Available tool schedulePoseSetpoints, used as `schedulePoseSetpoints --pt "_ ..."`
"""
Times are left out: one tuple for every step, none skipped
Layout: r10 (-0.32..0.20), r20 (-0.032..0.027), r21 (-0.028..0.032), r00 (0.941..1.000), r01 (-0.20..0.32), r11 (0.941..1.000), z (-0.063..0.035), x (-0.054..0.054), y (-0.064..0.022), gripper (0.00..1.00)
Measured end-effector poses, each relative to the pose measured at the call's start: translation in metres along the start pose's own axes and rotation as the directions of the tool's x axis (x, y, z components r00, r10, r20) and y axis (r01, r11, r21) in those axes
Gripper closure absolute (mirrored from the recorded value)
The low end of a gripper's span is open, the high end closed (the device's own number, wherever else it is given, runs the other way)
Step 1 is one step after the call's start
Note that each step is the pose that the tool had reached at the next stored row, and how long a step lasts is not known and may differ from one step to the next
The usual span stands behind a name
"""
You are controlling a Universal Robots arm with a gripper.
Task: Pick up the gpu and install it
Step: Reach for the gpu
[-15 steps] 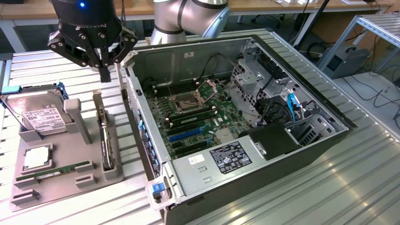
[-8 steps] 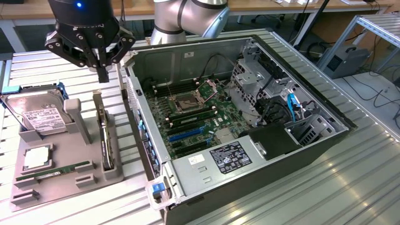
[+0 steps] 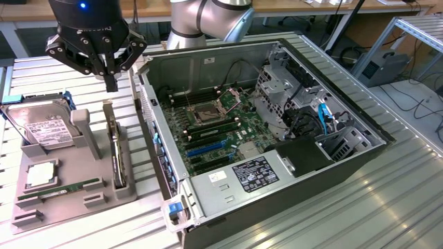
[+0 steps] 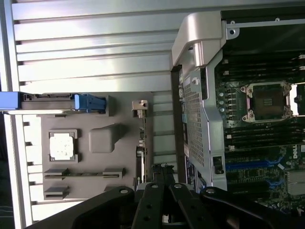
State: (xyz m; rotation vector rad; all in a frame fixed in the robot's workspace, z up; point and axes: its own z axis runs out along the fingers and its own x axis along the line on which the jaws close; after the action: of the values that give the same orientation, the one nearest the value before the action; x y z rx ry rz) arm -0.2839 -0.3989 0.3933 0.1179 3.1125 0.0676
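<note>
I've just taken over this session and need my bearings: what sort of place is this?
Probably a robotics lab or workshop set up for PC assembly: an open computer case on a slatted metal table, a grey parts tray holding a hard drive, and wooden desks behind.

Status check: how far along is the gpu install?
Done: nothing yet. The gpu stands on edge in its tray, untouched. In hand: the gripper, shut and empty, hangs over the tray near the gpu's end. Left: the whole pick and the install. The blue slots in the open case hold no card.
</note>
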Motion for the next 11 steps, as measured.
schedulePoseSetpoints --pt "0.0 0.0 0.0 1.0 0.0 1.0 0.0 0.0017 -0.0001 0.89" --pt "0.0 0.0 0.0 1.0 0.0 1.0 -0.0001 0.0028 -0.0002 0.89" --pt "0.0 0.0 0.0 1.0 0.0 1.0 -0.0001 0.0036 -0.0003 0.89" --pt "0.0 0.0 0.0 1.0 0.0 1.0 -0.0001 0.0044 -0.0003 0.89" --pt "0.0 0.0 0.0 1.0 0.0 1.0 -0.0002 0.0053 -0.0004 0.89" --pt "0.0 0.0 0.0 1.0 0.0 1.0 -0.0002 0.0061 -0.0005 0.89" --pt "0.0 0.0 0.0 1.0 0.0 1.0 -0.0002 0.007 -0.0005 0.89" --pt "0.0 0.0 0.0 1.0 0.0 1.0 -0.0002 0.0078 -0.0006 0.89" --pt "0.0 0.0 0.0 1.0 0.0 1.0 -0.0002 0.0085 -0.0006 0.89" --pt "0.0 0.0 0.0 1.0 0.0 1.0 -0.0003 0.0092 -0.0007 0.89" --pt "0.0 0.0 0.0 1.0 0.0 1.0 -0.0003 0.01 -0.0007 0.89"
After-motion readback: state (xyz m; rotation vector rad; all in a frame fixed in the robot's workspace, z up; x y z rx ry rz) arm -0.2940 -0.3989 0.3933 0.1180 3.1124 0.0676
